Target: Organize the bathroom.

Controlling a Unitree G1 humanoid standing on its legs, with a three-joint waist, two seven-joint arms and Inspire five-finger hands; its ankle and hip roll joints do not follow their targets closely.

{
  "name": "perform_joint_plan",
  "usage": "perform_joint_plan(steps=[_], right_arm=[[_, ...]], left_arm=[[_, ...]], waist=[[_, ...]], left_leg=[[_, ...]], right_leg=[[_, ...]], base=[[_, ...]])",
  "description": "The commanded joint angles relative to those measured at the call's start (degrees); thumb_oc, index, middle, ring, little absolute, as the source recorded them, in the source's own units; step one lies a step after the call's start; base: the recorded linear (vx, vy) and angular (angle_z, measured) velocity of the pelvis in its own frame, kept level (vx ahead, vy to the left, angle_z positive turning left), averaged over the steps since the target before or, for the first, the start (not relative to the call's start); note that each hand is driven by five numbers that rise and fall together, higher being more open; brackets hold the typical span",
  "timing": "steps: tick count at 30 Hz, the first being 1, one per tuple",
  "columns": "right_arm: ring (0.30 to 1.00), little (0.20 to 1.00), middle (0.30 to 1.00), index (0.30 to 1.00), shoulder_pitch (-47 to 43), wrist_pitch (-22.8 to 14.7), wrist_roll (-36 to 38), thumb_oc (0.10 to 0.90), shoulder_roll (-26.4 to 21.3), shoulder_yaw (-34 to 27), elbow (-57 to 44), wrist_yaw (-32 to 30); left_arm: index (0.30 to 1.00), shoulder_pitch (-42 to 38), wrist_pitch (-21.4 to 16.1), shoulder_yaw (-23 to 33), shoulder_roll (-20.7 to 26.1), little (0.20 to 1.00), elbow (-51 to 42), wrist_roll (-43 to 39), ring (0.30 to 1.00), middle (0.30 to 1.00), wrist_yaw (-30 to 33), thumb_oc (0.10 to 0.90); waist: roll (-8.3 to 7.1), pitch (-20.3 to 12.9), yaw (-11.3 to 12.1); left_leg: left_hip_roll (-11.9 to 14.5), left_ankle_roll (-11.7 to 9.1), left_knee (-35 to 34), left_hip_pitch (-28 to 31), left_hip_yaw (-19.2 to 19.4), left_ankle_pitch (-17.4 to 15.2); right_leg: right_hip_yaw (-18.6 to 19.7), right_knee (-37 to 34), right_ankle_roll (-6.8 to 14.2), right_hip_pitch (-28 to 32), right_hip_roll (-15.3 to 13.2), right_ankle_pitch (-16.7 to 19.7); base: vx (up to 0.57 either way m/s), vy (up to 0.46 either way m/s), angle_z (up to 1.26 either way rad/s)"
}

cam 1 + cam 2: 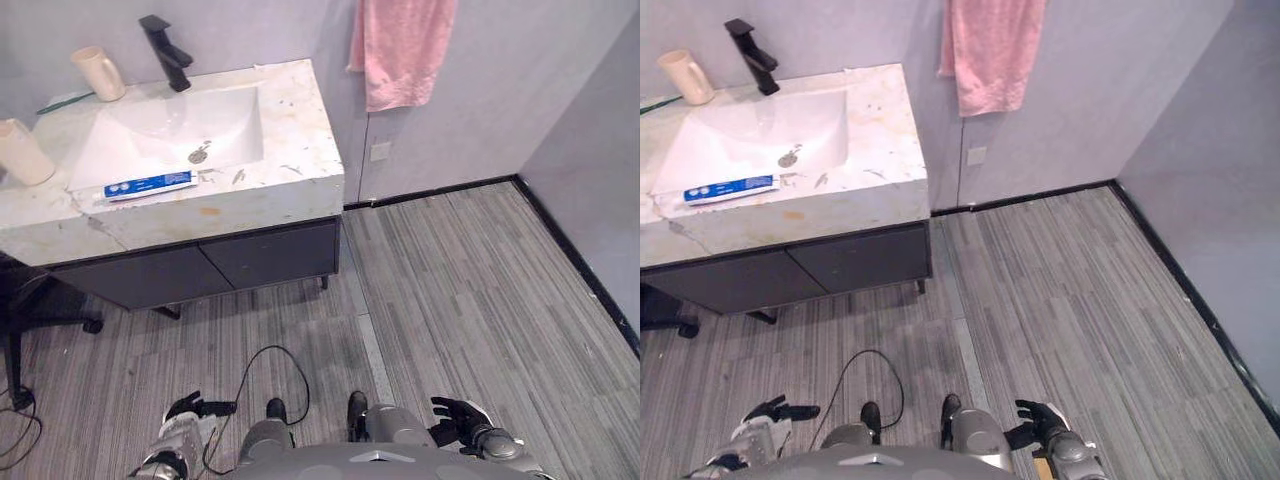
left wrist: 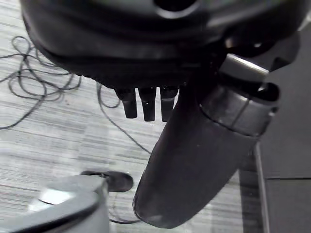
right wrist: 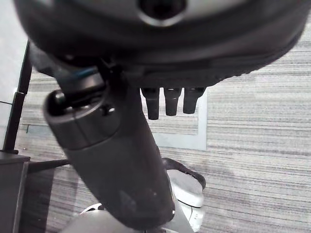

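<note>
A marble vanity top (image 1: 300, 140) with a white basin (image 1: 170, 130) and a black faucet (image 1: 165, 50) stands at the upper left. A blue and white toothpaste tube (image 1: 150, 185) lies flat in front of the basin. One beige cup (image 1: 99, 73) stands at the back left, another beige cup (image 1: 22, 152) at the left edge. A green toothbrush (image 1: 65, 100) lies behind the basin. A pink towel (image 1: 400, 50) hangs on the wall. My left hand (image 1: 185, 408) and right hand (image 1: 455, 415) hang low over the floor, far from the vanity. Both are open and hold nothing, with straight fingers (image 2: 145, 104) (image 3: 170, 102).
Dark cabinet doors (image 1: 200, 265) sit under the vanity top. A black chair base (image 1: 40, 310) stands on the floor at the left. A wall socket (image 1: 380, 151) is below the towel. Grey striped flooring (image 1: 470, 290) runs to the right-hand wall.
</note>
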Motion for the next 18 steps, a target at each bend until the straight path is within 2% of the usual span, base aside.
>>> perform_joint_plan(steps=[1, 2, 3, 4, 5, 8, 9, 11, 12, 13, 14, 15, 16, 17, 18], right_arm=[[0.9, 0.9, 0.9, 0.9, -1.09, -2.69, 0.17, 0.8, -1.23, -0.22, -2.18, -0.57], [0.9, 0.9, 0.9, 0.9, -0.58, -3.31, -0.07, 0.8, -1.59, -0.49, -1.66, -0.79], [0.9, 0.9, 0.9, 0.9, -0.44, -3.54, -0.2, 0.8, -1.77, -0.53, -1.35, -0.8], [0.9, 0.9, 0.9, 0.9, -0.42, -3.63, -0.22, 0.8, -1.82, -0.53, -1.26, -0.84], [0.9, 0.9, 0.9, 0.9, -0.61, -3.42, -0.18, 0.8, -2.18, -0.61, -1.09, -1.13], [0.9, 0.9, 0.9, 0.9, -1.47, -2.98, -0.43, 0.8, -2.53, -0.96, -1.7, -1.26], [0.9, 0.9, 0.9, 0.9, -1.91, -2.64, 0.29, 0.8, -2.79, -1.17, -2.8, -1.38], [0.9, 0.9, 0.9, 0.9, -2.13, -2.67, -0.47, 0.8, -2.99, -1.3, -3.52, -1.35], [0.9, 0.9, 0.9, 0.9, -2.3, -2.56, -1.33, 0.8, -3.11, -1.38, -4.05, -1.41], [0.9, 0.9, 0.9, 0.9, -2.69, -2.14, -2.29, 0.8, -3.33, -1.37, -4.68, -1.14], [0.9, 0.9, 0.9, 0.9, -2.69, -2.14, -2.29, 0.8, -3.33, -1.37, -4.68, -1.14], [0.9, 0.9, 0.9, 0.9, -3.0, -2.21, -3.45, 0.8, -3.49, -1.52, -4.79, -0.43], [0.9, 0.9, 0.9, 0.9, -3.5, -2.43, -6.79, 0.8, -3.76, -1.5, -4.84, 1.32], [0.9, 0.9, 0.9, 0.9, -3.61, -2.47, -6.93, 0.8, -3.83, -1.43, -4.86, 1.59], [0.9, 0.9, 0.9, 0.9, -3.45, -2.25, -6.29, 0.8, -4.02, -1.24, -4.97, 1.72]], left_arm=[[0.9, 0.5, -1.63, 2.66, 3.16, 0.9, -1.09, 0.79, 0.9, 0.9, 1.04, 0.8], [0.9, 0.55, -1.92, 2.82, 3.46, 0.9, -0.26, 0.86, 0.9, 0.9, 0.91, 0.8], [0.9, 0.46, -2.05, 2.82, 3.59, 0.9, -0.03, 0.83, 0.9, 0.9, 0.73, 0.8], [0.9, 0.41, -2.08, 2.83, 3.63, 0.9, 0.01, 0.9, 0.9, 0.9, 0.65, 0.8], [0.9, 0.19, -2.22, 2.76, 3.76, 0.9, 0.01, 2.0, 0.9, 0.9, 0.1, 0.8], [0.9, -0.67, -0.95, 2.15, 3.97, 0.9, -1.78, 2.56, 0.9, 0.9, 0.75, 0.8], [0.9, -1.31, -0.33, 1.63, 4.61, 0.9, -2.85, 3.33, 0.9, 0.9, 1.03, 0.8], [0.9, -1.57, 0.25, 1.34, 5.2, 0.9, -3.58, 3.54, 0.9, 0.9, 1.39, 0.8], [0.9, -1.43, 0.66, 1.36, 5.56, 0.9, -4.01, 3.27, 0.9, 0.9, 1.78, 0.8], [0.9, -0.83, 0.95, 1.61, 5.97, 0.9, -4.43, 2.95, 0.9, 0.9, 2.17, 0.8], [0.9, -0.83, 0.95, 1.61, 5.97, 0.9, -4.43, 2.95, 0.9, 0.9, 2.17, 0.8], [0.9, -0.18, 0.97, 1.9, 6.32, 0.9, -4.71, 2.94, 0.9, 0.9, 2.57, 0.8], [0.9, 1.73, 0.99, 3.34, 7.05, 0.9, -5.18, 2.07, 0.9, 0.9, 3.48, 0.8], [0.9, 2.1, 0.92, 3.72, 7.23, 0.9, -5.36, 2.43, 0.9, 0.9, 3.52, 0.8], [0.9, 2.64, 0.37, 3.88, 7.84, 0.9, -5.31, 3.49, 0.9, 0.9, 3.02, 0.8]], waist=[[-1.0, 1.15, -0.79], [-0.35, 1.29, -1.2], [-0.04, 1.43, -1.34], [0.02, 1.53, -1.37], [0.16, 2.05, -1.41], [0.39, 2.64, -1.49], [0.32, 3.21, -1.31], [0.19, 3.52, -1.08], [0.12, 3.74, -0.69], [-0.08, 4.01, -0.11], [-0.08, 4.01, -0.11], [0.3, 4.11, 0.46], [0.67, 4.24, 1.87], [0.6, 4.23, 1.83], [0.21, 3.94, 1.01]], left_leg=[[2.98, 3.65, 2.09, -0.89, 0.8, -0.12], [7.06, 2.83, -0.18, 0.06, 0.34, 3.01], [8.56, 2.72, -0.82, 0.45, -0.05, 3.68], [8.88, 2.7, -0.91, 0.6, -0.15, 3.78], [9.21, 2.88, 1.92, -0.12, -1.74, 2.77], [7.05, 3.73, 3.38, 0.63, 0.93, -2.92], [5.17, 3.73, 4.96, 0.01, 1.67, -5.48], [3.68, 4.0, 5.86, -0.34, 1.93, -7.06], [2.33, 4.45, 5.76, 0.08, 2.36, -8.0], [0.66, 5.04, 4.81, 1.16, 2.92, -8.99], [0.66, 5.04, 4.81, 1.16, 2.92, -8.99], [0.31, 5.49, 3.39, 2.25, 4.5, -9.2], [-0.19, 6.07, 0.46, 5.14, 8.21, -10.5], [-0.45, 6.4, -0.41, 5.22, 8.85, -9.66], [-1.53, 6.37, -0.71, 5.02, 7.81, -9.68]], right_leg=[[-0.93, -6.06, 5.24, 6.73, -0.59, -2.63], [-0.58, -3.67, 5.01, 6.77, -1.06, -4.22], [-0.26, -2.25, 5.04, 6.53, -1.62, -4.96], [-0.15, -1.73, 5.06, 6.44, -1.83, -5.24], [0.91, 0.78, 5.47, 5.64, -3.71, -5.97], [0.83, 3.28, 7.38, 3.89, -7.25, -5.27], [0.6, 3.37, 9.14, 3.4, -9.86, -3.69], [0.37, 2.76, 10.49, 3.27, -11.77, -2.23], [-0.4, 2.15, 11.43, 2.97, -14.05, 0.05], [-1.21, 2.41, 12.63, 1.24, -17.39, 5.55], [-1.21, 2.41, 12.63, 1.24, -17.39, 5.55], [-2.81, 3.3, 12.83, 0.5, -18.63, 6.58], [-7.77, 5.49, 13.96, -0.67, -18.69, 6.14], [-7.49, 4.21, 13.43, -1.29, -16.75, 5.73], [-5.01, 0.27, 13.39, -2.26, -11.78, 4.99]], base=[[0.19, 0.37, 0.05], [0.2, 0.399, 0.06], [0.19, 0.371, 0.1], [0.17, 0.373, 0.15], [0.15, 0.395, 0.23], [0.1, 0.401, 0.21], [0.09, 0.488, 0.02], [0.07, 0.316, 0.06], [0.09, 0.282, 0.04], [0.08, 0.248, -0.03], [0.08, 0.22, -0.29], [0.14, 0.25, -0.61], [0.13, 0.249, -1.07], [0.15, 0.107, -1.43], [0.09, -0.099, -1.38]])
